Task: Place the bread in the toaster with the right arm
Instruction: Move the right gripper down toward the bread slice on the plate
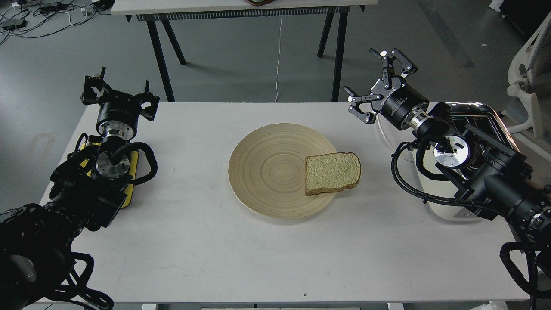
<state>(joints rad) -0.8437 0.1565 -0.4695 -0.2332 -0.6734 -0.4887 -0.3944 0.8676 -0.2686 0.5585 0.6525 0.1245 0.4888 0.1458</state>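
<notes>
One slice of bread point(332, 173) lies flat on the right edge of a round wooden plate point(269, 170) in the middle of the white table. The toaster point(482, 129), cream with a chrome top, stands at the table's right side, mostly hidden behind my right arm. My right gripper point(373, 82) hovers open above the table's far right, well up and right of the bread, with nothing between its fingers. At the table's far left corner my left gripper point(118, 92) is open and holds nothing.
The white table point(193, 241) has bare surface in front of and to the left of the plate. Behind it stands another table with black legs point(160, 56), and a white cord point(278, 51) hangs down. A white chair point(531, 82) is at far right.
</notes>
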